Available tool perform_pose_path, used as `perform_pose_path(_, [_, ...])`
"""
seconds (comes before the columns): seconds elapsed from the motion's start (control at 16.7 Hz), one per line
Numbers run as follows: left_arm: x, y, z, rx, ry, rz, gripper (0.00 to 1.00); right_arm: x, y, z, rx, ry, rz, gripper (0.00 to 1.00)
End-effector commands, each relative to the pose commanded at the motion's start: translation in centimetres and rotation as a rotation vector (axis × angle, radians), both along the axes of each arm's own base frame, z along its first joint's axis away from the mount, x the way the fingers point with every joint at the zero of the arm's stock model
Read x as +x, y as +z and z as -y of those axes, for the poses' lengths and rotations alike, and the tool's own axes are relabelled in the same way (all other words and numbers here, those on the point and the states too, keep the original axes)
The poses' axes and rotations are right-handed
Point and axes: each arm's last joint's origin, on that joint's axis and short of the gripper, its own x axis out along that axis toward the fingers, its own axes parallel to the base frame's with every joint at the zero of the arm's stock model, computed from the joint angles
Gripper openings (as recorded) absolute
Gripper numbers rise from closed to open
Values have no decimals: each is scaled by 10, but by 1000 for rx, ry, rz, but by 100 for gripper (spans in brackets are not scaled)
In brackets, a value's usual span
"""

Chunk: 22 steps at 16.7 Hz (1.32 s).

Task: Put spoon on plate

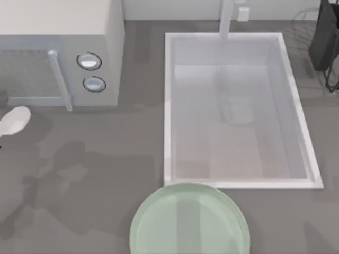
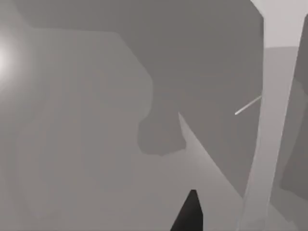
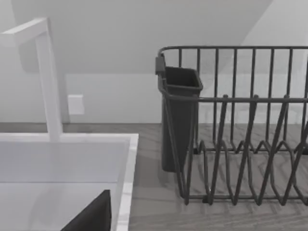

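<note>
Spoon (image 1: 14, 120) sits at the far left edge of the top view, its white bowl showing just in front of the microwave (image 1: 58, 47) and its handle running off the frame. From here I can't say whether it lies on the counter (image 1: 106, 153) or is already lifted by my left hand, and I cannot tell how that hand's fingers stand. In the left wrist view a dark tip (image 2: 188, 214) pokes in over grey counter and shadow, and a pale bar (image 2: 272, 120), the spoon seen close up, crosses beside it.

Plate (image 1: 189, 222) waits well apart, at the near edge toward the middle, just in front of the sink (image 1: 168, 106). Nothing lies on it, so the job looks barely begun; I judge the spoon needs carrying rightward and toward me.

My right arm looks parked by the dish rack (image 3: 240, 125) at the back right, a dark corner of its hand (image 3: 94, 216) over the sink's rim; fingers unreadable.
</note>
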Motion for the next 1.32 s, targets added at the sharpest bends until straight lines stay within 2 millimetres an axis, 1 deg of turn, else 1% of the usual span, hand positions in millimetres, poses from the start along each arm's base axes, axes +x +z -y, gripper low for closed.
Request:
perform_pose_path(0.12, [2, -5, 9, -11, 55, -13, 0, 0, 0, 0, 0, 0, 0, 100])
perform_pose_path(0.24, [4, -11, 24, -24, 137, -33, 0, 0, 0, 0, 0, 0, 0, 100])
perform_pose_path(0.48, [7, -26, 61, -43, 362, -82, 0, 0, 0, 0, 0, 0, 0, 100])
perform_pose_path(0.72, [8, -38, 109, -47, 638, -119, 0, 0, 0, 0, 0, 0, 0, 100])
perform_pose_path(0.9, [4, -43, 147, -40, 863, -138, 0, 0, 0, 0, 0, 0, 0, 100])
perform_pose_path(1.08, [-4, -47, 186, -20, 1091, -154, 0, 0, 0, 0, 0, 0, 0, 100])
perform_pose_path(1.32, [-23, -49, 234, 19, 1382, -153, 0, 0, 0, 0, 0, 0, 0, 100])
